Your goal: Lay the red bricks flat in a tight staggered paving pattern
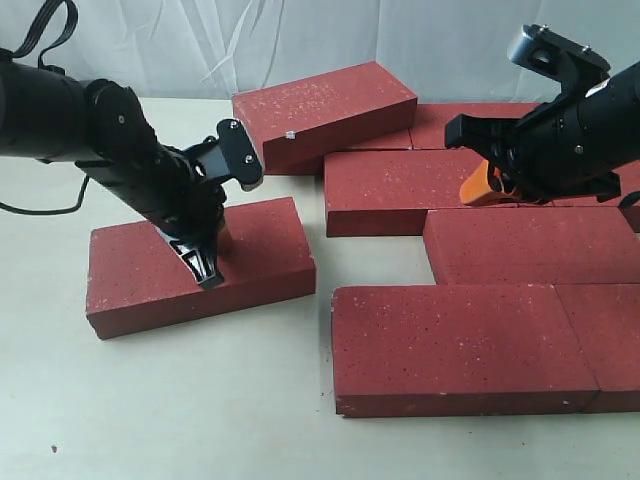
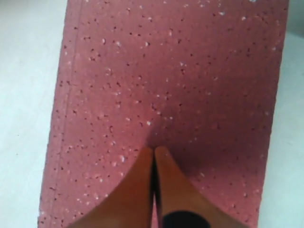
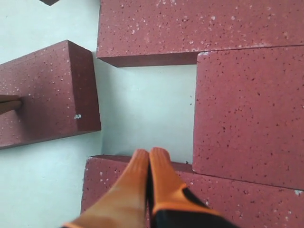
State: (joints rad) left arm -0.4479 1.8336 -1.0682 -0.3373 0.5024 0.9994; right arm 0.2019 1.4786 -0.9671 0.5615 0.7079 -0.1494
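Several red bricks lie flat on the pale table. One loose brick (image 1: 190,265) sits apart at the left. My left gripper (image 1: 207,272) is shut, its tips resting on that brick's top face (image 2: 166,85), with the orange fingertips (image 2: 142,164) pressed together. A brick with a small white chip (image 1: 320,105) lies askew at the back. My right gripper (image 1: 483,186) is shut and empty above the middle brick (image 1: 400,190), its tips (image 3: 150,154) at that brick's edge (image 3: 228,199). More bricks (image 1: 450,345) form rows at the right.
A bare patch of table (image 3: 147,109) shows between the bricks ahead of the right gripper. Another brick with a white fleck (image 3: 47,90) lies beside it. Open tabletop (image 1: 160,410) spreads at the front left. A white cloth backdrop (image 1: 300,40) hangs behind.
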